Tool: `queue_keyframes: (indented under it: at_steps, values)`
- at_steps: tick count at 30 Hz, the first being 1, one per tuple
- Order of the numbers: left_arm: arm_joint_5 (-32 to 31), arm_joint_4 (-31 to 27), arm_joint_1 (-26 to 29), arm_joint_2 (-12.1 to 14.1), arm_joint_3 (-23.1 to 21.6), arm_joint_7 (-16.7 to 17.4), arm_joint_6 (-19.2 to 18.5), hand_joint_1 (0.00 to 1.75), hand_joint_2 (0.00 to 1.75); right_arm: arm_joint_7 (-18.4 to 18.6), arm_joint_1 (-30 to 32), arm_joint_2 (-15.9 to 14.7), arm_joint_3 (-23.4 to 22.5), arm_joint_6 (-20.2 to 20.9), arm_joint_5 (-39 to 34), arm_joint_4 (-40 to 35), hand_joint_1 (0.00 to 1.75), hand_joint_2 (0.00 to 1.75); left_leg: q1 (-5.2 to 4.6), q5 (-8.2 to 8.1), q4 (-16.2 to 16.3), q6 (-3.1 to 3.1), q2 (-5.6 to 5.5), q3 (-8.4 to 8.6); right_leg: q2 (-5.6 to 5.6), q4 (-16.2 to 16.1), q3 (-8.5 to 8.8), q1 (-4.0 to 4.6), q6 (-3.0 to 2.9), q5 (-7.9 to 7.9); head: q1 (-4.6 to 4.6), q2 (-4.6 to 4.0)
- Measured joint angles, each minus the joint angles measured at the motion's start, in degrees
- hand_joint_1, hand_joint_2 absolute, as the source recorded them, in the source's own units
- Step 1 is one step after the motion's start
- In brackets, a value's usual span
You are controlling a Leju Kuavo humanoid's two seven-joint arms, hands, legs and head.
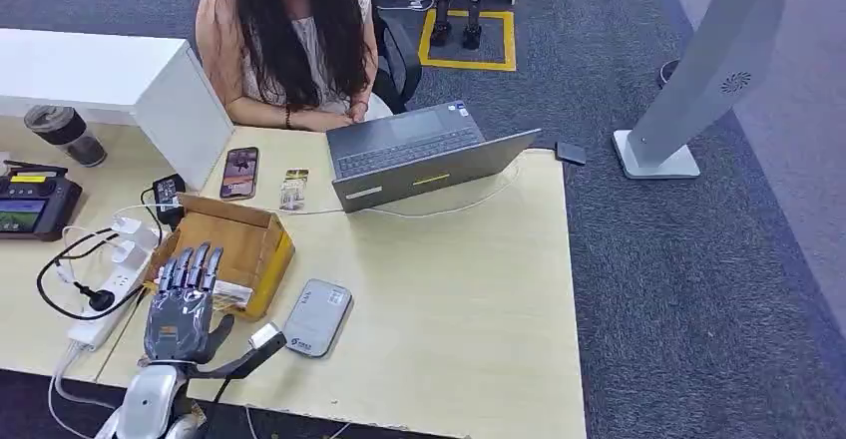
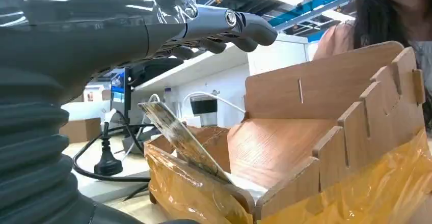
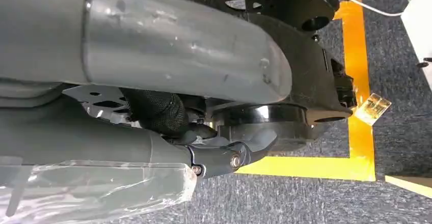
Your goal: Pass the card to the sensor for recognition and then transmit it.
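Card [image 2: 183, 140] sits in the wooden box [image 1: 239, 239] at its near edge, leaning tilted, long axis running up and away from the box rim. Left hand [image 1: 183, 304] hovers over that edge, fingers [image 1: 195, 267] extended, holding nothing. Card reader [image 1: 317, 317] lies just beside the box on the tabletop [image 1: 449, 299]. Right hand [image 3: 224, 158]: fingers open, nothing in them.

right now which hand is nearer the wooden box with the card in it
Left. The left hand hovers over the wooden box holding the card, fingers spread. The right hand hangs by the robot's body above the carpet.
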Motion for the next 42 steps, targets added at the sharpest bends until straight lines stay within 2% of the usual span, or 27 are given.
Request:
queue_keyframes:
  at_steps: [8, 42]
  values:
    - [-0.2, -0.8, -0.6, -0.3, 0.0, 1.2, -2.7, 0.0, 1.75, 0.8, 0.0, 0.1, -0.1, 0.0, 0.8, 0.0, 0.0, 0.0, 0.0, 0.0, 0.0, 0.0, 0.01, 0.0, 0.01, 0.0, 0.0, 0.0, 0.0, 0.0, -0.02, 0.0]
    - [-0.3, -2.7, -0.8, -0.3, 0.0, 2.2, -3.7, 0.0, 1.75, 1.3, 0.0, 0.1, -0.2, 0.0, 1.3, -0.1, 0.0, 0.0, 0.0, 0.0, 0.0, 0.0, 0.0, -0.01, 0.0, 0.0, -0.01, 0.0, 0.0, 0.0, 0.0, 0.0]
